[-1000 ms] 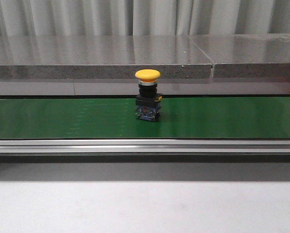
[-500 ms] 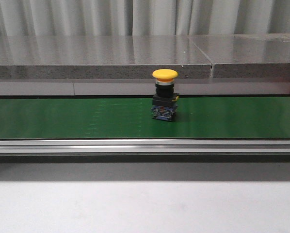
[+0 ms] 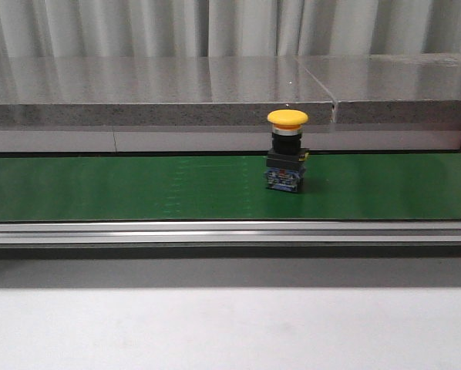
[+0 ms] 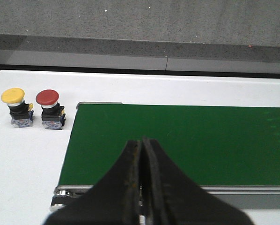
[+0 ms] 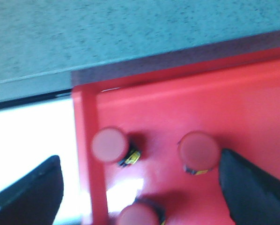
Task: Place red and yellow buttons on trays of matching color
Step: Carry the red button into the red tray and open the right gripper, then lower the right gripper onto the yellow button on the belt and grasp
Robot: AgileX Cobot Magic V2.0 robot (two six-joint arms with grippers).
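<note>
Yellow button (image 3: 287, 149): upright on green conveyor belt (image 3: 138, 189), right of belt centre in front view, nothing touching it. Yellow mushroom cap on top, black body, blue base.

2nd yellow button (image 4: 16, 108) + red button (image 4: 50, 109): left wrist view, side by side on white table (image 4: 23, 159), just off the belt's end, both upright, close but apart.

Red tray (image 5: 187, 103): right wrist view, blurred. 3 red-capped buttons inside: one (image 5: 109, 145) by tray wall, one (image 5: 198, 151) toward tray middle, third (image 5: 136, 215) partly cut off at frame edge.

Left gripper (image 4: 142, 187): jaws together, nothing between them, over near edge of belt.

Right gripper (image 5: 140, 187): jaws wide apart, holding nothing, above the red tray; one finger (image 5: 254, 187) beside the middle button, other over white table outside tray wall.

Grey stone ledge (image 3: 161, 92) behind belt; metal rail (image 3: 215, 231) along its front edge.
</note>
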